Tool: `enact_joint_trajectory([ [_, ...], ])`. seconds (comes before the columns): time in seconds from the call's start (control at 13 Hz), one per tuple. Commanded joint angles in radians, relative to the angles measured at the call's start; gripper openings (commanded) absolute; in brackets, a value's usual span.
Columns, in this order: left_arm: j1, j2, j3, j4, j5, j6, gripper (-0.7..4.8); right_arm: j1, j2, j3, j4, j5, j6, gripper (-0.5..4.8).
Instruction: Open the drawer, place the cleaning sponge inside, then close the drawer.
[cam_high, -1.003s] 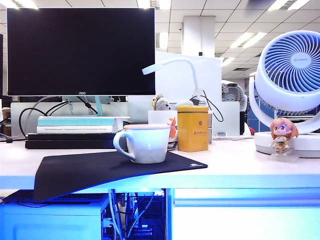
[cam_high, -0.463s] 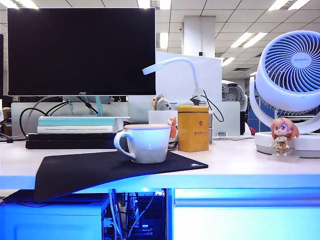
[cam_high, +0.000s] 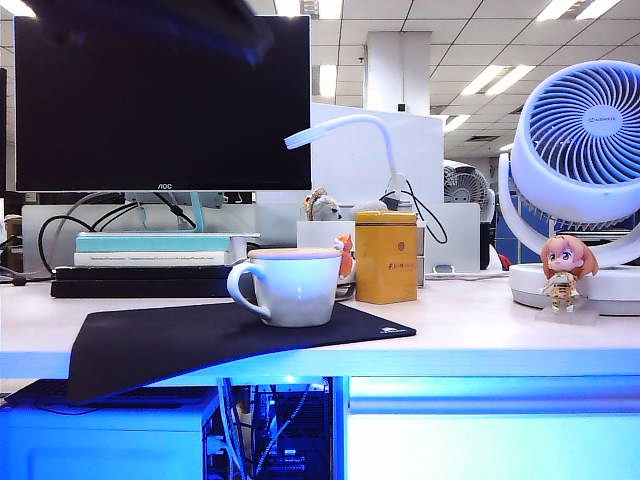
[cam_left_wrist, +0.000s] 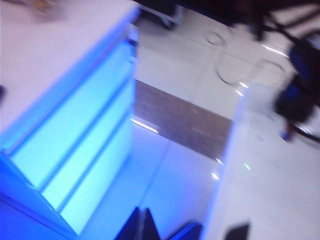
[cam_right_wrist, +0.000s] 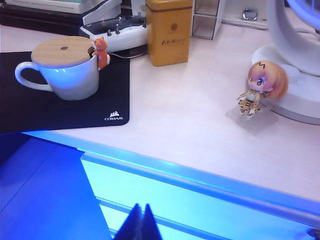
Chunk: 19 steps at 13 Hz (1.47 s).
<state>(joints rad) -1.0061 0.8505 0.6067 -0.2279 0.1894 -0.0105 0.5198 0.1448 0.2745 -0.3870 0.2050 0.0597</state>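
We see the drawer (cam_right_wrist: 200, 192) shut below the desk edge; its flat front has no handle, so we would hook its top lip. Both the left gripper (cam_left_wrist: 142, 225) and right gripper (cam_right_wrist: 141, 222) are closed, empty. No sponge visible

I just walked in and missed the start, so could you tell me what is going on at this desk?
Nothing is being handled right now. The right gripper is shut and empty in front of the closed drawer; the left gripper, also shut, is up in front of the monitor. No cleaning sponge is visible. The cup sits on the black mat.
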Motion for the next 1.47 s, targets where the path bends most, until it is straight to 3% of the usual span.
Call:
enact_joint_trajectory([
  [0.08,0.011,-0.023,-0.056,0.174,-0.198,-0.072,-0.06,0.001,-0.001,0.002,0.013,-0.001,0.003,-0.01],
  [0.15,0.086,-0.068,-0.076,0.185,-0.224,-0.071,-0.06,0.0,-0.001,0.002,0.013,0.003,0.003,-0.01],
  [0.23,0.222,-0.145,-0.112,0.184,-0.188,-0.069,-0.06,0.001,-0.001,0.002,0.013,-0.005,0.003,-0.01],
  [0.31,0.432,-0.257,-0.163,0.182,-0.15,-0.069,-0.06,0.0,-0.001,0.002,0.013,0.003,0.002,-0.01],
  [0.39,0.573,-0.367,-0.218,0.179,-0.151,-0.069,-0.06,0.001,-0.001,0.002,0.014,0.0,0.002,-0.01],
  [0.54,0.699,-0.512,-0.309,0.177,-0.14,-0.069,-0.06,0.0,-0.001,0.002,0.013,-0.002,0.002,-0.01],
  [0.77,0.854,-0.741,-0.539,0.177,-0.144,-0.068,-0.06,0.001,-0.001,0.002,0.013,0.002,0.002,-0.01],
  [0.85,0.859,-0.814,-0.603,0.14,-0.146,-0.048,-0.06,0.001,-0.001,0.002,0.013,0.002,0.002,-0.01],
  [1.08,0.86,-0.848,-0.602,0.035,-0.212,0.117,-0.06,0.0,-0.002,0.002,0.013,0.002,0.002,-0.01],
  [1.31,0.97,-0.848,-0.602,0.037,-0.212,0.142,-0.04,0.0,-0.002,0.002,0.013,0.002,0.002,-0.01],
  [1.47,0.996,-0.848,-0.602,0.041,-0.212,0.132,-0.05,0.001,-0.002,0.002,0.013,-0.001,0.002,-0.01],
])
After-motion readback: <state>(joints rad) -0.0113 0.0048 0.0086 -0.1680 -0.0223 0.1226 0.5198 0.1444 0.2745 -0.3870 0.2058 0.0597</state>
